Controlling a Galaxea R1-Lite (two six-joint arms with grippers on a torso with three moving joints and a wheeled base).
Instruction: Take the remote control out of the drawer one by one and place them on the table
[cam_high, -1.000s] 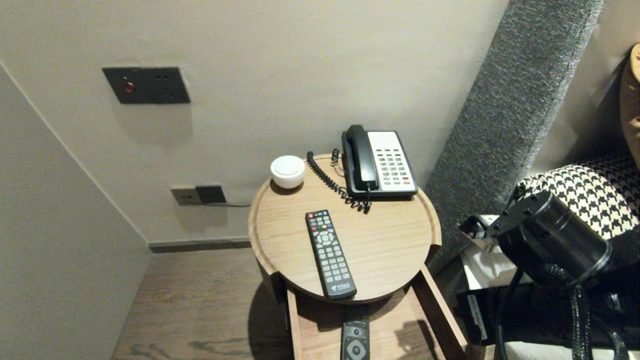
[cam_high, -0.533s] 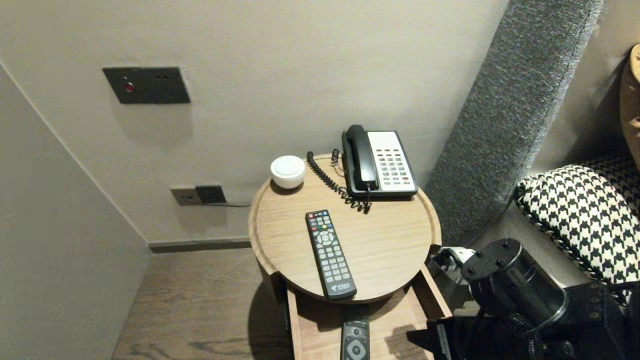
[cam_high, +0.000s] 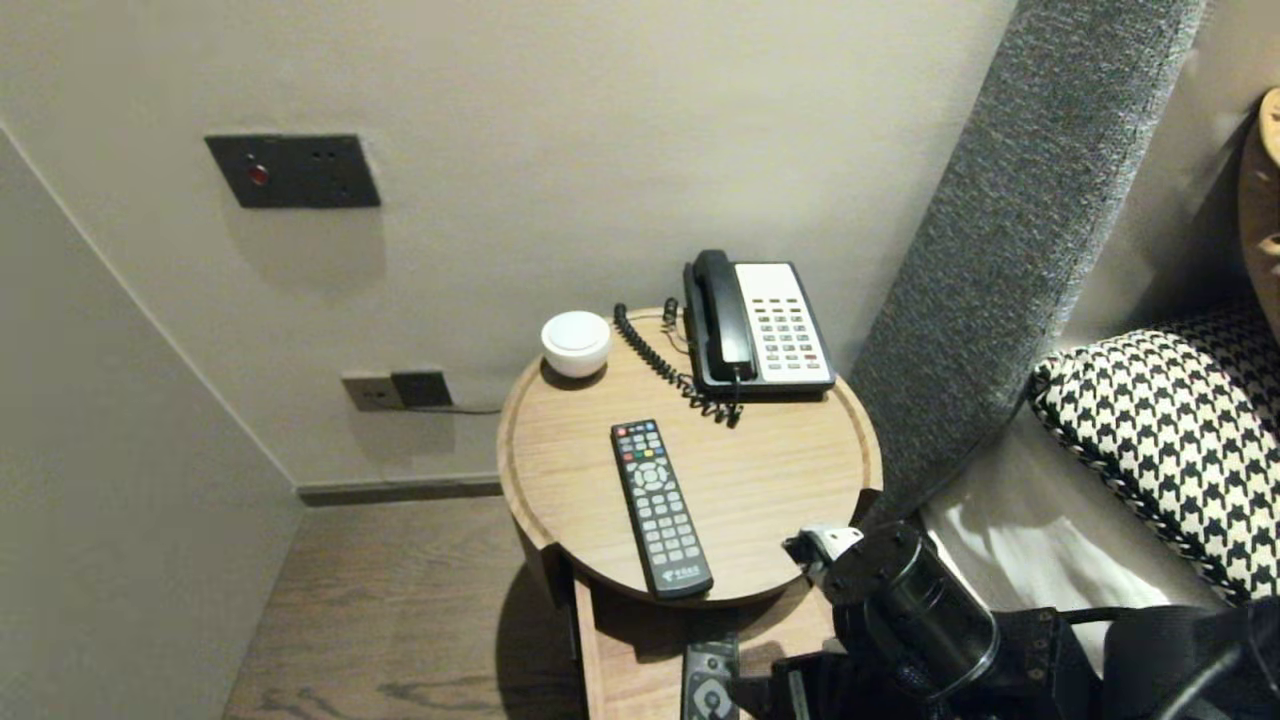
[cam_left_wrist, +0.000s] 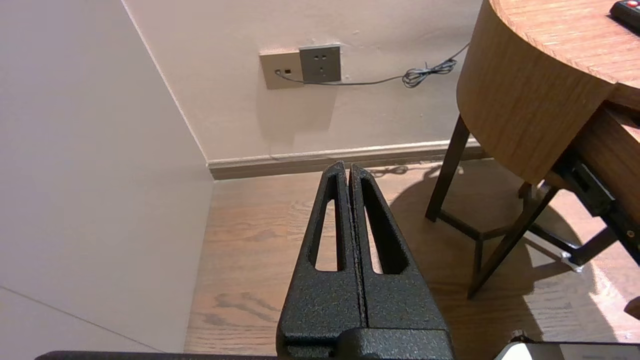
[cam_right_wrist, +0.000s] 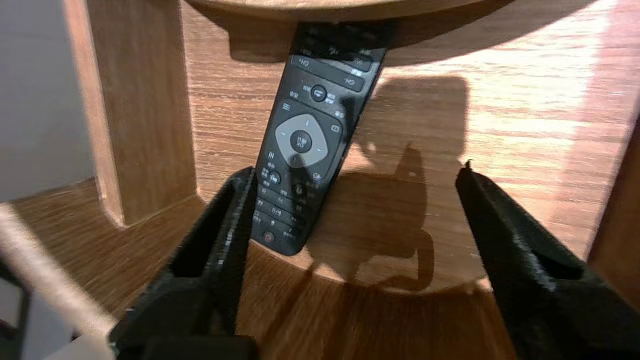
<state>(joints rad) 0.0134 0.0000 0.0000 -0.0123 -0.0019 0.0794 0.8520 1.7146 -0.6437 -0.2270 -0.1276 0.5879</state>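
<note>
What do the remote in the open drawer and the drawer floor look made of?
Drawer remote: likely black plastic, matte face, smoother grey direction pad catching light. Drawer floor: wood or veneer, visible grain, satin glare; cannot tell which. Right gripper hangs open just above them.

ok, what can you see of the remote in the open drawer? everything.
The drawer remote is slim black plastic, with a grey round direction pad, small white-marked buttons and a red button at its near end. It lies flat, face up, slanted on the wooden drawer floor, far end shadowed under the round tabletop. The right tool hovers open over it, one finger by its near corner; contact cannot be told.
</note>
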